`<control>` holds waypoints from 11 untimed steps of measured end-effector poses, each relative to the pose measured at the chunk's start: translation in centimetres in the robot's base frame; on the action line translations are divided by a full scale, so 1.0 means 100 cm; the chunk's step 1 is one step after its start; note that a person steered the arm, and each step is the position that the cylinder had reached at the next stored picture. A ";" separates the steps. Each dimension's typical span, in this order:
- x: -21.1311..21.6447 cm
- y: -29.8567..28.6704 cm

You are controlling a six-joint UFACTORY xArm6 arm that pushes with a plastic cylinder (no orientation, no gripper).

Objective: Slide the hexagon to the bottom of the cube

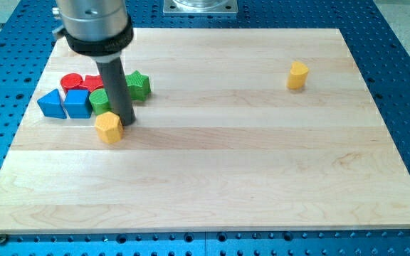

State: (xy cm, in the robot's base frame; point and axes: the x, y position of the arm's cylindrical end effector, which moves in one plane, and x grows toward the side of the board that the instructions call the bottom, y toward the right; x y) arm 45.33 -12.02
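A single camera is looking down at an angle onto the wooden board (212, 142), taking in all four edges and a margin of the blue perforated table (404, 64). The far edge is lying at the view's top. The arm's housing (95, 25) is entering from the upper left, cropped by the frame.

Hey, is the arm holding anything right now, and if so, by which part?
Nothing is held; the arm has only a rod. My tip rests at the yellow hexagon, on its upper right side in the view.

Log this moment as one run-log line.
my tip: touching yellow hexagon, its right | blue cube: upper left of hexagon | hexagon not yet below cube
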 end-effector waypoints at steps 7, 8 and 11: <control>0.064 -0.053; 0.041 -0.021; 0.027 -0.069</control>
